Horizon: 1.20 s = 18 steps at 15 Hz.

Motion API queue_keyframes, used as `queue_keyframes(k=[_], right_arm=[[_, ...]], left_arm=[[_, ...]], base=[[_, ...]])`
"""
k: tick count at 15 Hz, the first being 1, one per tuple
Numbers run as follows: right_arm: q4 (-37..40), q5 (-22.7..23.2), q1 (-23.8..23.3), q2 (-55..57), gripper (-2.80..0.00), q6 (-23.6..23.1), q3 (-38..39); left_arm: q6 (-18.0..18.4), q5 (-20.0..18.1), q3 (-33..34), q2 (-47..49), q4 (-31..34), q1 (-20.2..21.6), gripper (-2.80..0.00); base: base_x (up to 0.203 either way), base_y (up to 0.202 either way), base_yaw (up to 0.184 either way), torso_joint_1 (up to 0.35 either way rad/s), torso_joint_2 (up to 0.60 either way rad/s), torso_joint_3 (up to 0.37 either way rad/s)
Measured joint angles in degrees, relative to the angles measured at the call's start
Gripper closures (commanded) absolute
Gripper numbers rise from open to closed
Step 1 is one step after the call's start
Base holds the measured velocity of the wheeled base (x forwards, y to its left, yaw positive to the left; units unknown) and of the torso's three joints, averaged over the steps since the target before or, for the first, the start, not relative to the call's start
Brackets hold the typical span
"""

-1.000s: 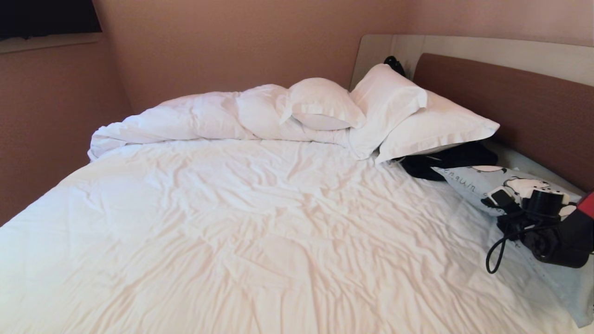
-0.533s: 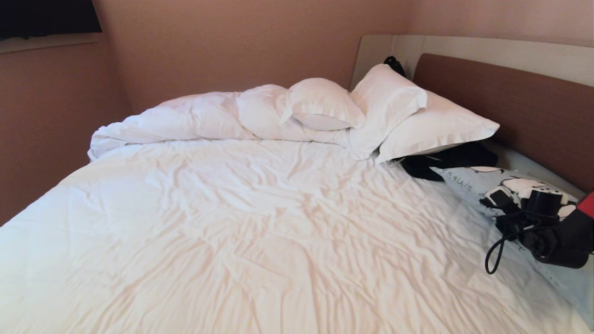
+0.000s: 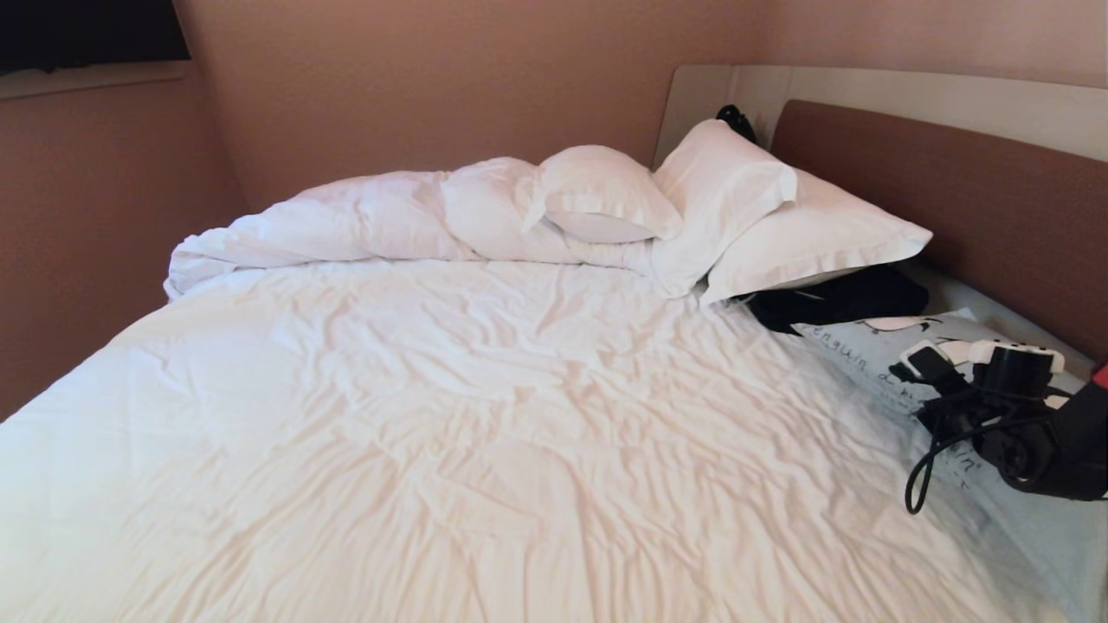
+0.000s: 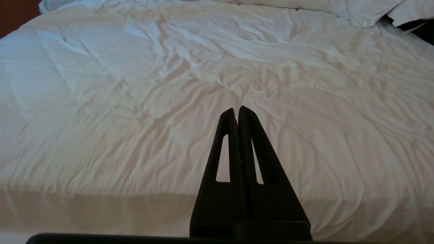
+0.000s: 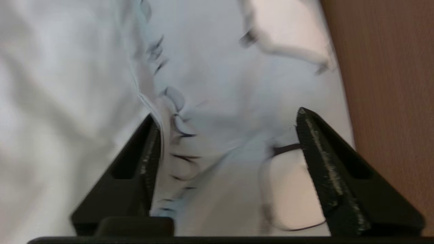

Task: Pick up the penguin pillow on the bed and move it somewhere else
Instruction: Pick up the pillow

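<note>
Penguin pillow (image 3: 874,339): lies flat on the bed (image 3: 485,433) at its right side, along the foot of the brown headboard (image 3: 952,199); its far corner touches the black clothing bundle (image 3: 831,298).
Right gripper (image 5: 225,117): over the pillow's middle, fingers spread wide with blue printed fabric between them; one finger (image 5: 144,159) lies against a raised fold at the pillow's edge, the other (image 5: 325,162) sits over a penguin print. No pinch visible.
Right gripper, head view (image 3: 978,381): at the right frame edge, near the headboard; a black cable loop hangs off it over the sheet.
Left gripper (image 4: 237,112): fingers pressed together, tips touching, parked at the near bed edge, pointing across the sheet.
Open room: the wrinkled sheet is bare from the near edge to the bunched duvet (image 3: 346,216) along the far wall side; widest free area is centre and left.
Edges: headboard close on the right; white pillows (image 3: 779,225) stacked in the far right corner.
Hidden or cut off: the pillow's near end runs out of frame; its middle is covered by the gripper; the wrist view is motion-blurred and lettering is only partly legible; a small dark item behind the pillows cannot be identified.
Containers: the beige panel (image 3: 909,91) frames the headboard.
</note>
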Motion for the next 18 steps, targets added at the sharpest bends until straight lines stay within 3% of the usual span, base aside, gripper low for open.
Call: queue_keyframes(k=[5, 9, 10, 14, 18], right_arm=[[1.76, 1.67, 4.64, -10.42, -2.8, 4.79, 2.32], [3.84, 0.37, 5.19, -12.97, -2.8, 13.17, -8.09], [4.64, 0.18, 5.19, -13.0, 0.0, 15.81, -10.95], [9.75, 0.18, 2.52, -13.3, 0.0, 28.4, -27.72], [19.01, 3.66, 0.24, -13.4, 0.0, 43.42, -48.81]], left_arm=[[0.02, 0.0, 0.0, 0.0, 0.06, 0.0, 0.0], [0.0, 0.0, 0.0, 0.0, 0.01, 0.0, 0.0], [0.0, 0.0, 0.0, 0.0, 0.02, 0.0, 0.0], [0.0, 0.0, 0.0, 0.0, 0.02, 0.0, 0.0], [0.0, 0.05, 0.0, 0.0, 0.02, 0.0, 0.0]], base=[[0.0, 0.0, 0.0, 0.0, 0.0, 0.0], [0.0, 0.0, 0.0, 0.0, 0.0, 0.0], [0.0, 0.0, 0.0, 0.0, 0.0, 0.0], [0.0, 0.0, 0.0, 0.0, 0.0, 0.0], [0.0, 0.0, 0.0, 0.0, 0.0, 0.0]])
